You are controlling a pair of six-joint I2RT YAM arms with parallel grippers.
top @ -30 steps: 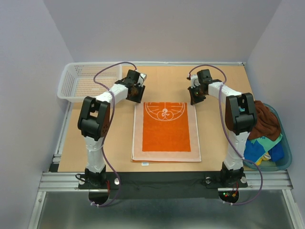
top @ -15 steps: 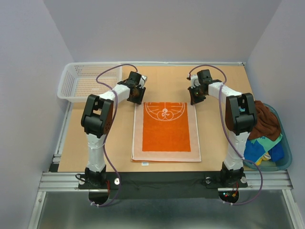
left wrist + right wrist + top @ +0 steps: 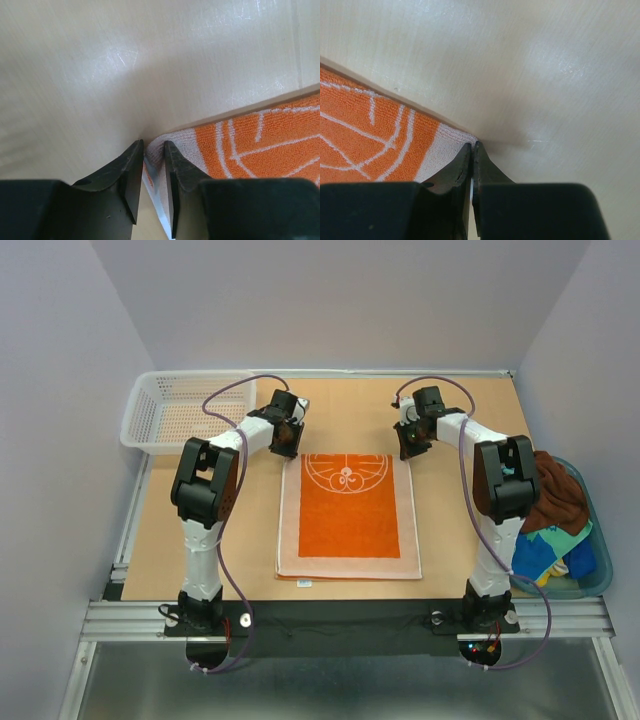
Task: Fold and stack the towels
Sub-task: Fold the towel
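Left hand (image 3: 153, 150) is still closing on the far left corner and right hand (image 3: 472, 146) is pinching the far right corner of the orange towel (image 3: 348, 510) lying flat mid-surface, already doubled over; more towels (image 3: 550, 510) are waiting in the right-edge tub (image 3: 600, 575), nothing stacked.

Open tabletop (image 3: 258, 510) separates orange towel (image 3: 348, 515) from basket (image 3: 140, 430) and tub (image 3: 598, 582).

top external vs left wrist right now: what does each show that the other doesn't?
Only top external: the whole orange towel flat on the table, the right gripper at its far right corner, the white basket, the tub of heaped towels.
Only left wrist: the close detail of the left gripper's fingers straddling the pale corner with cloth filling the gap; whether it is clamped is unclear.
Both: the towel's far left corner and bare table beyond it.
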